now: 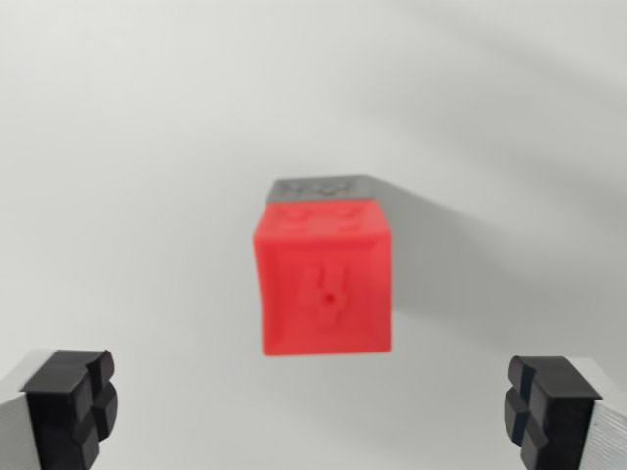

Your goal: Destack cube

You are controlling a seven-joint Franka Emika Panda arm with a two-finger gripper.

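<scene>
Spreading pale and matte under everything, the table (pixel 127 147) gives you a plain backdrop. On it sits the red cube (pixel 325 284), moulded plastic with a raised emblem on its face, hiding most of a grey cube (pixel 315 186) whose edge peeks out behind; whether it is stacked on that one you can't tell. Your gripper (pixel 313 416) is spread wide and empty, black ribbed pads (pixel 69 401) flanking the cube. Centre on red alone, then close squarely on its flat sides.

Bright, even light; perhaps slight blur
</scene>
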